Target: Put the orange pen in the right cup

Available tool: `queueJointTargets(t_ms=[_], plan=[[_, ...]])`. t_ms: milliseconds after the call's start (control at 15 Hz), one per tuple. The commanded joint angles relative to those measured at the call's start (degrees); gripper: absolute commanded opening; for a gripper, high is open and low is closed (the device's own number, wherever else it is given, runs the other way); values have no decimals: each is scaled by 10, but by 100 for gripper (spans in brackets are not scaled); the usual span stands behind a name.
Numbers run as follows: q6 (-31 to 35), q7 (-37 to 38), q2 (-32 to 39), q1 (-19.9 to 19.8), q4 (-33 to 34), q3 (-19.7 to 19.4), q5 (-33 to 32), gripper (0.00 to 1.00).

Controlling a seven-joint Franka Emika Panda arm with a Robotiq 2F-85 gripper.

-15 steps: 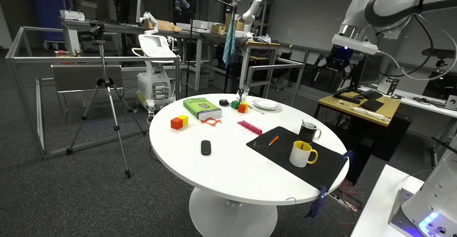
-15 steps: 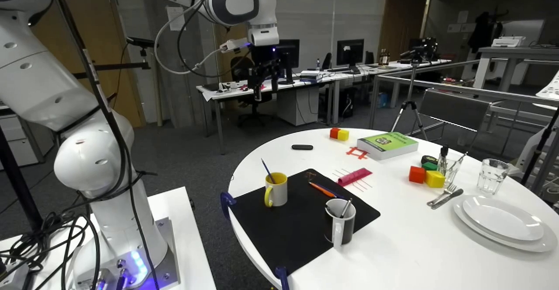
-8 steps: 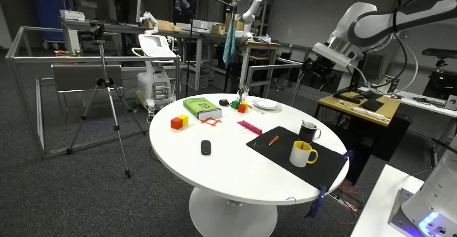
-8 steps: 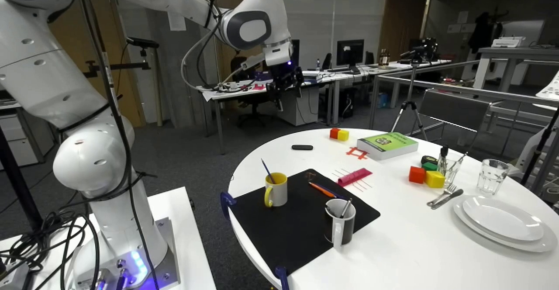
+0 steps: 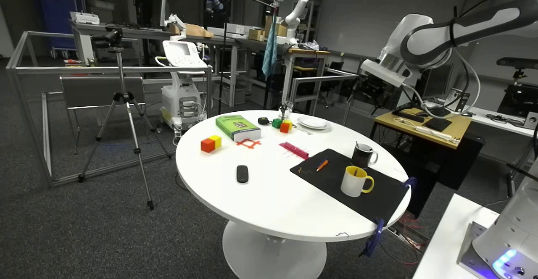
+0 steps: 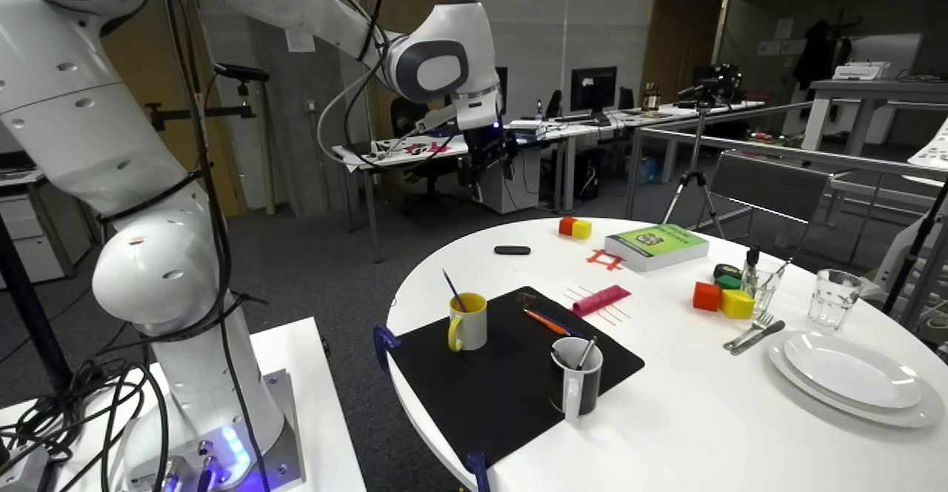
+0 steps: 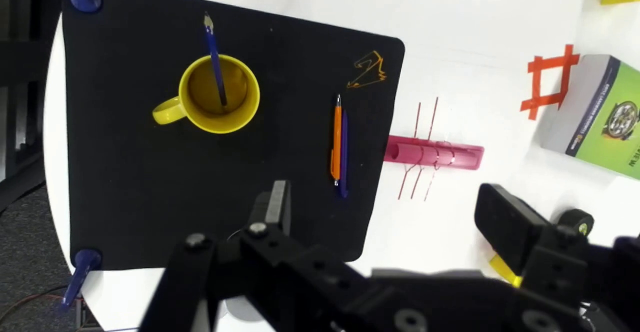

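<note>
The orange pen (image 7: 337, 142) lies on the black mat (image 7: 165, 197), right beside a dark blue pen (image 7: 344, 157). It also shows in both exterior views (image 5: 322, 165) (image 6: 546, 321). The right cup, dark with a white handle, stands upright on the mat in both exterior views (image 5: 361, 157) (image 6: 585, 388), with stick-like items inside. In the wrist view my gripper's left finger mostly covers the cup's area. My gripper (image 7: 385, 194) is open with nothing between its fingers. It is tilted and high above table level, well apart from the pen, as an exterior view shows (image 6: 495, 182).
A yellow-and-white mug (image 6: 475, 333) with a blue pencil stands on the mat. Blue clamps (image 7: 85, 261) hold the mat's edge. A pink holder (image 7: 435, 154), a green book (image 6: 659, 246), colored cubes (image 6: 707, 296), plates (image 6: 852, 370) and glasses (image 6: 835, 299) are on the table.
The arm has come down and reached toward the table, and the gripper has gone from pointing straight down to tilted. The gripper stays open. The pen, cups and other table objects have not moved.
</note>
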Motion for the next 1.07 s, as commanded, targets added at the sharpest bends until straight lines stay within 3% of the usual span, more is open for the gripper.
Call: queueJointTargets(t_ms=[0,400,1000], plan=[[-10,-19,-47,35,-19,8,-2,100],[8,-22,-35,50,-19,18,-20,100],[41,-89,11,25,-29,-31,-11,100]])
